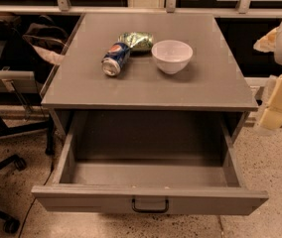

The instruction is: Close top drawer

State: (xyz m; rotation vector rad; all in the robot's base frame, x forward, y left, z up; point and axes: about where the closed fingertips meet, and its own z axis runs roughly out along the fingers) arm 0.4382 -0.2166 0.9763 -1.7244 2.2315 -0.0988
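The top drawer [81, 197] of the grey metal cabinet [146, 90] is pulled far out toward me. Its inside is empty. Its flat front panel has one small dark loop handle [150, 205] at the bottom middle. My gripper [276, 108] is at the right edge of the view, cream-coloured, to the right of the cabinet and higher than its top. It is apart from the drawer and holds nothing that I can see.
On the cabinet top lie a blue soda can [115, 58] on its side, a green snack bag [137, 40] and a white bowl [172, 56]. An office chair base [4, 167] stands at the left. A dark bag [41, 38] is behind it.
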